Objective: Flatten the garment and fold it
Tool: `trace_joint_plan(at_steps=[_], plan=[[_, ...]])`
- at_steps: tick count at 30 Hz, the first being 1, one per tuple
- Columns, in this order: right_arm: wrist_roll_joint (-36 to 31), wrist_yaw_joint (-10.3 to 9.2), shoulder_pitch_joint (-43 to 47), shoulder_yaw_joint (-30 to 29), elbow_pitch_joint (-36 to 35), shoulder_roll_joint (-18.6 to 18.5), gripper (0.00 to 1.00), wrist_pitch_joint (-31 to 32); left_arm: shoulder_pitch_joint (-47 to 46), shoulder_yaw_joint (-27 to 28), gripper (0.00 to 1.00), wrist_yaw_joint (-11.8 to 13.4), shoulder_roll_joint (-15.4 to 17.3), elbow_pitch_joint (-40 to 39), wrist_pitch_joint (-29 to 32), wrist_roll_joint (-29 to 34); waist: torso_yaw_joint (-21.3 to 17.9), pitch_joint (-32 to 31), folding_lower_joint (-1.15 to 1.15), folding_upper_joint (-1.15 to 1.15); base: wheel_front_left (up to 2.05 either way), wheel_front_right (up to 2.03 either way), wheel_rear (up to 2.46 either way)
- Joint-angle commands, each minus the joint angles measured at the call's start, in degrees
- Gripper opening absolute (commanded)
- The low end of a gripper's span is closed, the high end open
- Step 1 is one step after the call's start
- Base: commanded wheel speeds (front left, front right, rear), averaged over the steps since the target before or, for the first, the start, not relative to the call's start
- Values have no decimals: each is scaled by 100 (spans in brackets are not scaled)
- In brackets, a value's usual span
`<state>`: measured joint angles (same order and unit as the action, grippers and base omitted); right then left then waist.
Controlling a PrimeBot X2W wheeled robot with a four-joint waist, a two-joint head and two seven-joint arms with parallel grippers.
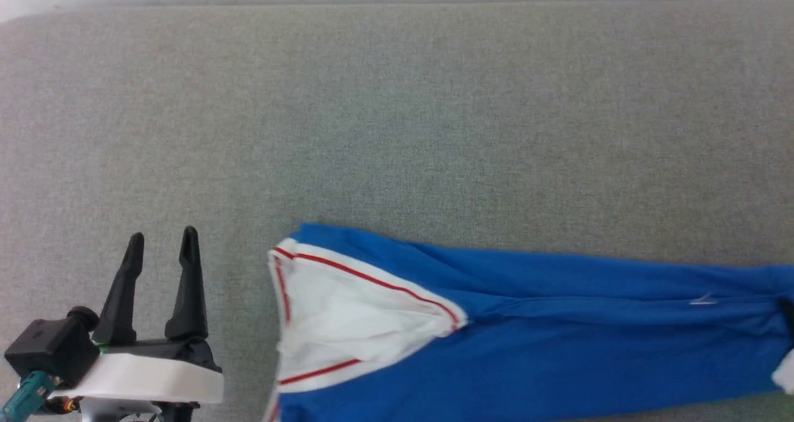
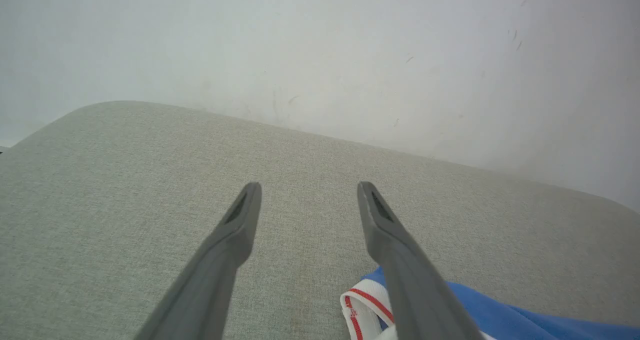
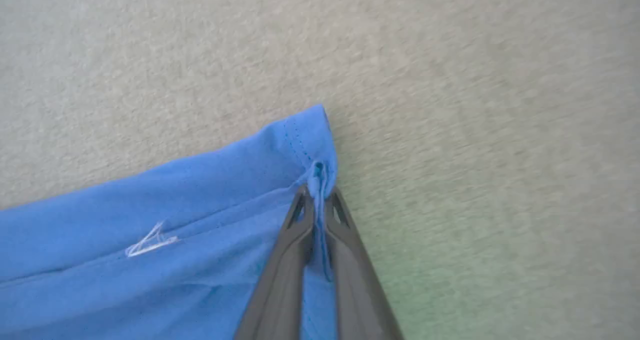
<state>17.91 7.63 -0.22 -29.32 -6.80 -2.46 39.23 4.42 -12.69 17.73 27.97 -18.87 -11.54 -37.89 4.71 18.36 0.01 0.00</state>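
Observation:
The garment (image 1: 558, 323), royal blue with a white sleeve edged in red stripes, lies folded into a long band across the lower half of the head view. Its sleeve end (image 2: 362, 307) peeks in at the bottom of the left wrist view. My left gripper (image 1: 162, 248) stands open at the lower left, left of the sleeve and apart from it, with nothing between its fingers (image 2: 240, 225). In the right wrist view my right gripper (image 3: 318, 194) is shut on the garment's blue hem corner (image 3: 300, 140), the cloth pinched between both fingertips.
The grey-green fabric table top (image 1: 397, 112) stretches far behind and to the left of the garment. A pale wall (image 2: 320, 45) rises right behind the table's far edge. A loose white thread (image 3: 150, 242) lies on the blue cloth.

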Motion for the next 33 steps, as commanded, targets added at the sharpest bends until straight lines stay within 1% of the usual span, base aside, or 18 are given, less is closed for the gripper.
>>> trace_joint_plan(at_steps=[1, 4, 7, 10, 12, 15, 21, 27, 33], plan=[[-96, -14, -73, -103, -24, -43, 0, -41, -65, -12, 100, -28, -1, 22, -2, -9, -12, -114, -1, 0, 0, 0, 0], [-446, -14, -157, -412, -201, -101, 0, -118, -34, -60, 100, -33, -24, 66, 7, -20, 5, -248, -1, 0, 0, 0, 0], [-782, -14, -91, -689, -259, -377, 0, -203, 21, -103, 100, -49, -38, 107, 5, -34, 57, -358, -1, 0, 0, 0, 0], [-789, -14, 22, -766, -269, -426, 0, -167, 86, -125, 100, -54, -51, 148, 0, -57, 109, -458, -1, 0, 0, 0, 0], [-670, -14, 120, -616, -328, -366, 0, -63, 135, -140, 100, -48, -62, 164, -5, -65, 132, -524, -1, 0, 0, 0, 0], [-451, -14, 374, -42, -518, -274, 0, 171, 187, -176, 100, -49, -82, 194, -1, -83, 174, -638, -1, 0, 0, 0, 0], [216, -14, 713, 1405, -1102, -111, 0, 766, 208, -260, 100, -62, -136, 239, 14, -113, 260, -811, -1, 0, 0, 0, 0], [588, -14, 463, 2574, -1635, -55, 0, 1128, 174, -320, 100, -127, -168, 300, 12, -153, 421, -846, -1, 0, 0, 0, 0], [662, -14, 42, 3547, -1773, -46, 0, 1421, 83, -394, 100, -200, -248, 390, -16, -188, 664, -759, -1, 0, 0, 0, 0]])
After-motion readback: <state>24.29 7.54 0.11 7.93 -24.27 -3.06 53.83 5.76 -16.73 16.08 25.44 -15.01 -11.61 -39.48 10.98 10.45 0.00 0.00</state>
